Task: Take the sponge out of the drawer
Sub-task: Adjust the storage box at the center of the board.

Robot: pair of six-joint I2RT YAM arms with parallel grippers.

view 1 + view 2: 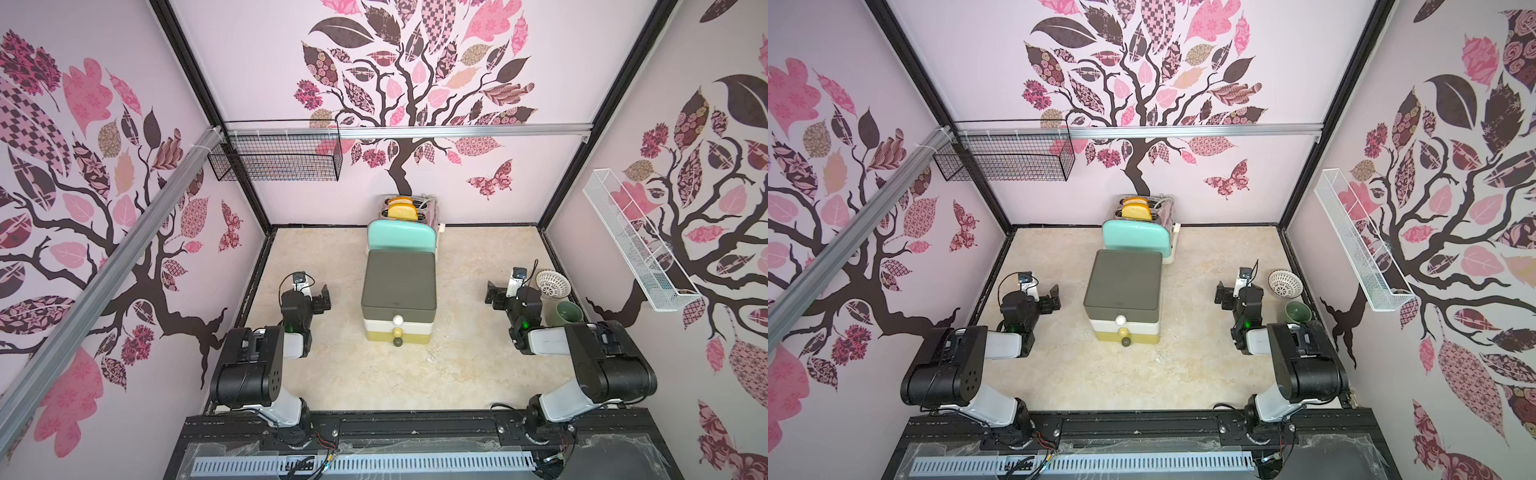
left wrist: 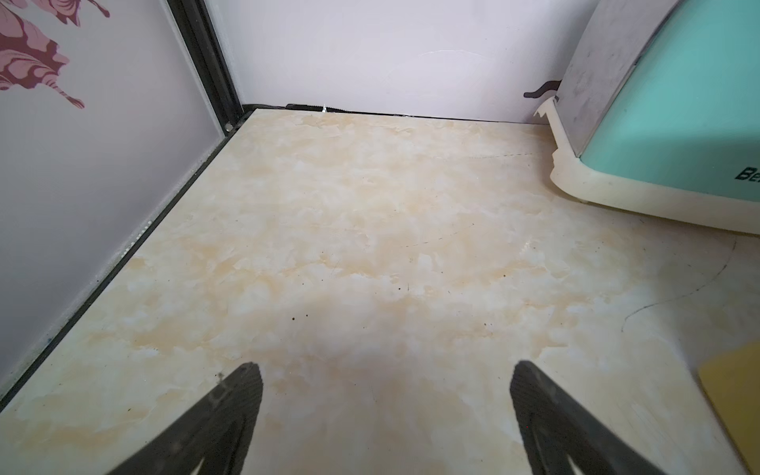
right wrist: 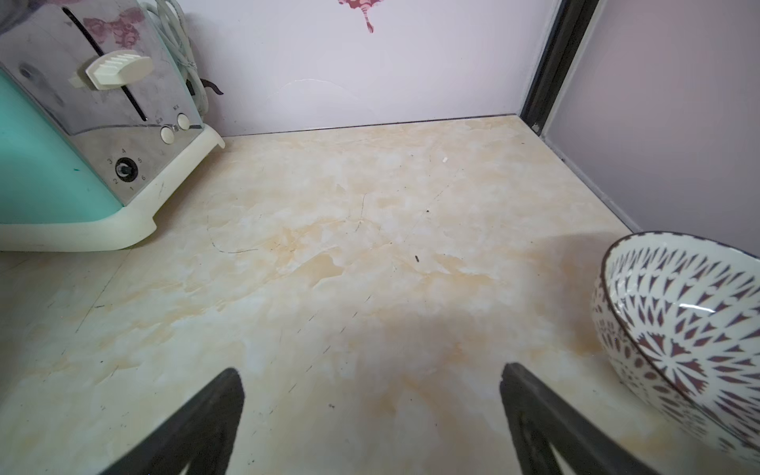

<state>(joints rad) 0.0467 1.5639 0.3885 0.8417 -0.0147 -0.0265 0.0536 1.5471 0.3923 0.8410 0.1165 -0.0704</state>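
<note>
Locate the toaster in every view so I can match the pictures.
Top views: toaster at the back wall, behind the drawer unit.
Left wrist: teal side at the right edge.
Right wrist: lever end at the upper left.
Shared landmark: the back wall's base edge.

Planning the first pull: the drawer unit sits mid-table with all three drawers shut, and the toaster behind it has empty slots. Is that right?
Not quite. The toaster is not empty: bread slices stand in its slots, as both top views show. The rest holds: the drawer unit sits mid-table in front of the toaster, its three drawers shut.
</note>
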